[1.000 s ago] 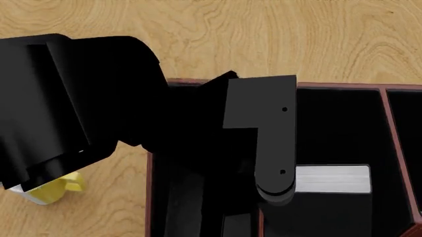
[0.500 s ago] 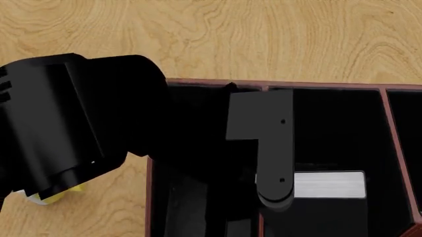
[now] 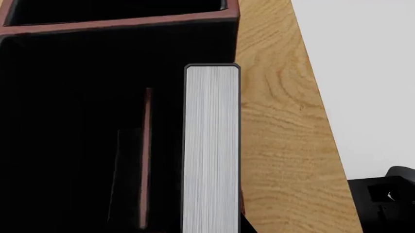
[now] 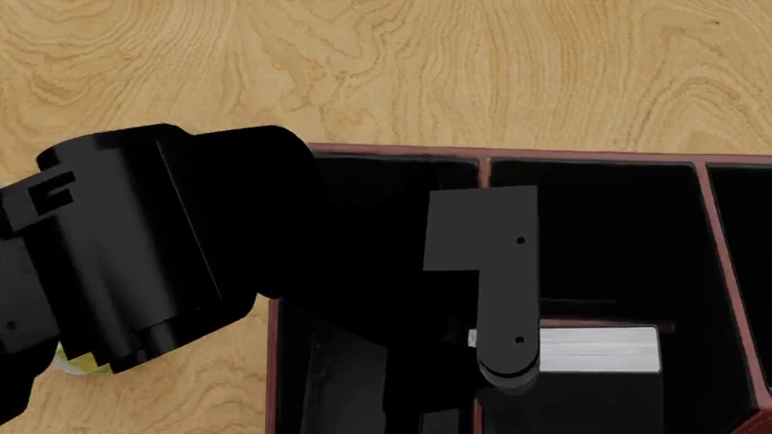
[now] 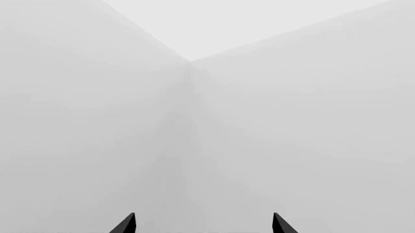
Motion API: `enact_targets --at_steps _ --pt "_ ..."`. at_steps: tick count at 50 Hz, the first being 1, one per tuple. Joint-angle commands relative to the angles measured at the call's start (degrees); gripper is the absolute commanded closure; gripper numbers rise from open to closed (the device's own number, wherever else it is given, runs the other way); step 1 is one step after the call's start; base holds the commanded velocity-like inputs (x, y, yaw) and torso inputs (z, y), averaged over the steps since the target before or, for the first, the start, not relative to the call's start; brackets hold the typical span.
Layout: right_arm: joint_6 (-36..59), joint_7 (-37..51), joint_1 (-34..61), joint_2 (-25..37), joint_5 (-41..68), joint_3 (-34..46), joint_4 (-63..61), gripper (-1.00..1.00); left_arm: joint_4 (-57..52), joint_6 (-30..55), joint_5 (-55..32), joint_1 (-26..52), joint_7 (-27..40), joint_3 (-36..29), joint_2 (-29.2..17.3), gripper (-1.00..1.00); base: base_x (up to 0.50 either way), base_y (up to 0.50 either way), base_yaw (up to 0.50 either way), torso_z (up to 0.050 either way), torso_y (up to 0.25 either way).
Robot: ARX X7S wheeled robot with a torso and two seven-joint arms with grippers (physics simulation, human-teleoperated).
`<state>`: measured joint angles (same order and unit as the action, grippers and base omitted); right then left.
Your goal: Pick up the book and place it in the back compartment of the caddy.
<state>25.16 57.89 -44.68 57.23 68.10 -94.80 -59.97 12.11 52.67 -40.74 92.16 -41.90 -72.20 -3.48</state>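
Two fingertips of the right gripper stand wide apart before blank pale walls. On the left wrist view, the book stands page-edge up, close along the caddy wall. On the head view, the left gripper overlaps the book inside the black-lined middle column; its grip cannot be told.

The left arm fills the caddy near its left wall; the book (edge up) blocks one pocket; tabletop beyond lies open.
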Motion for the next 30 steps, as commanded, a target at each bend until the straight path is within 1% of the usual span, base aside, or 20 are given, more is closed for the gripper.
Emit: enact_targets --at_steps 1,30 --pt "-0.38 -0.30 0.14 -0.50 -0.80 0.96 0.01 -1.00 2.33 -1.54 -0.62 -0.31 0.32 -0.01 1.04 1.00 0.00 0.00 0.00 0.000 0.000" --pt "0.19 0.49 0.96 0.28 -2.08 3.36 0.10 -1.00 8.74 -7.94 -0.13 -2.64 -0.16 -4.14 3.23 1.00 0.00 0.00 0.00 0.000 0.001"
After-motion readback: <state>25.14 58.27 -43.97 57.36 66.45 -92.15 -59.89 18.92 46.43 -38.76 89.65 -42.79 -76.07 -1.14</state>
